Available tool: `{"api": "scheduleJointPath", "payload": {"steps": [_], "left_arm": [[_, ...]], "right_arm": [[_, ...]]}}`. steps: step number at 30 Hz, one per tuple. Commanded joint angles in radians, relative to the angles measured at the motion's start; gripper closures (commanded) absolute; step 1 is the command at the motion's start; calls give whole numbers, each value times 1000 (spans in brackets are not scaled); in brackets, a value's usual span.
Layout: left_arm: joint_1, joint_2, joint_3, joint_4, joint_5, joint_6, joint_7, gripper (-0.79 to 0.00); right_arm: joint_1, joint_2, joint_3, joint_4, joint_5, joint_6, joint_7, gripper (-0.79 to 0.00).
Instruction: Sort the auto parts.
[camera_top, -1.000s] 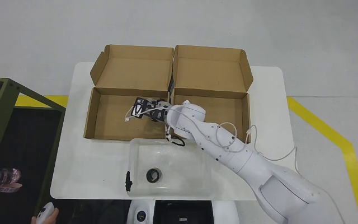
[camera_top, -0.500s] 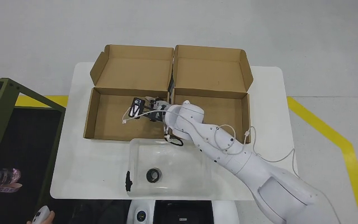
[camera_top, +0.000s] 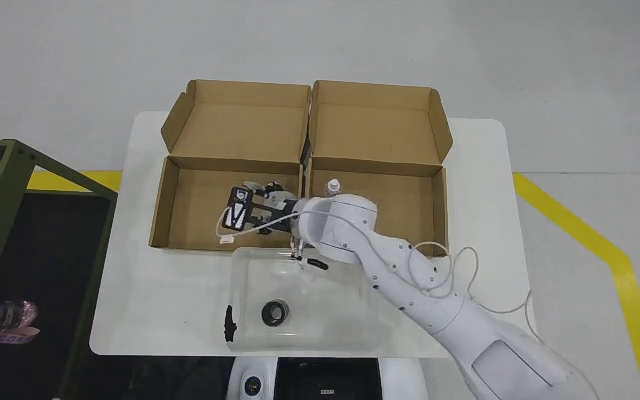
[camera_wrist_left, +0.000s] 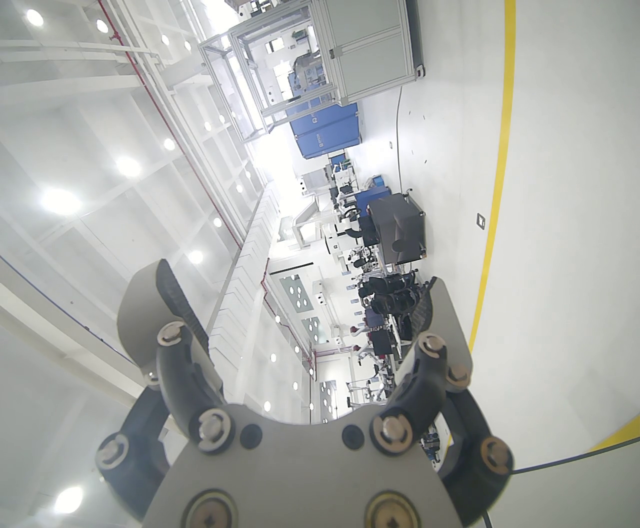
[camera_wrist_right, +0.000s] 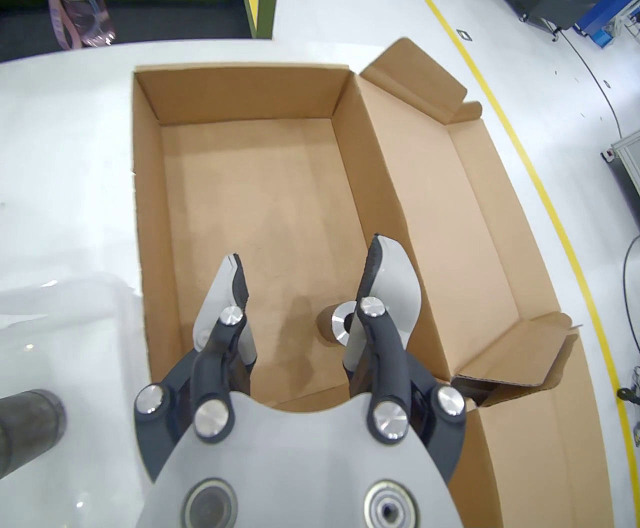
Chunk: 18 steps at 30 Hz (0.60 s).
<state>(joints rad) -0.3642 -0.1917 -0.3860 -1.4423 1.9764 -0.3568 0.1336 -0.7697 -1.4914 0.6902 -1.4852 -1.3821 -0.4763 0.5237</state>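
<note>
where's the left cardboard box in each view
top view: left cardboard box on the left half of the table, under the right gripper.
right wrist view: box straight beyond the open gripper.
left wrist view: faces the hall, not the table.
shared landmark: clear tub beside the box.

Overhead and close right-wrist views on one carton (camera_top: 190, 215); left-wrist ceilingward.

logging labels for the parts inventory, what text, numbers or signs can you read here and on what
No text here can be read.
Cardboard box: plain, no print.
Second cardboard box: plain, no print.
Clear bin: no label seen.
Blue cabinet in the hall behind: a white mark, too small to read.
Floor plate: a small square sign, too small to read.
</note>
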Motion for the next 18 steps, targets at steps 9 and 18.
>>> {"api": "scheduleJointPath", "payload": {"steps": [9,18], "left_arm": [[0,0,0,0,0,0,0,-785],[0,0,0,0,0,0,0,-785]], "right_arm": [[-188,48,64,-242,-3,-111,11,-573],[-349,90,96,-381,-45,-204,24,-588]]}}
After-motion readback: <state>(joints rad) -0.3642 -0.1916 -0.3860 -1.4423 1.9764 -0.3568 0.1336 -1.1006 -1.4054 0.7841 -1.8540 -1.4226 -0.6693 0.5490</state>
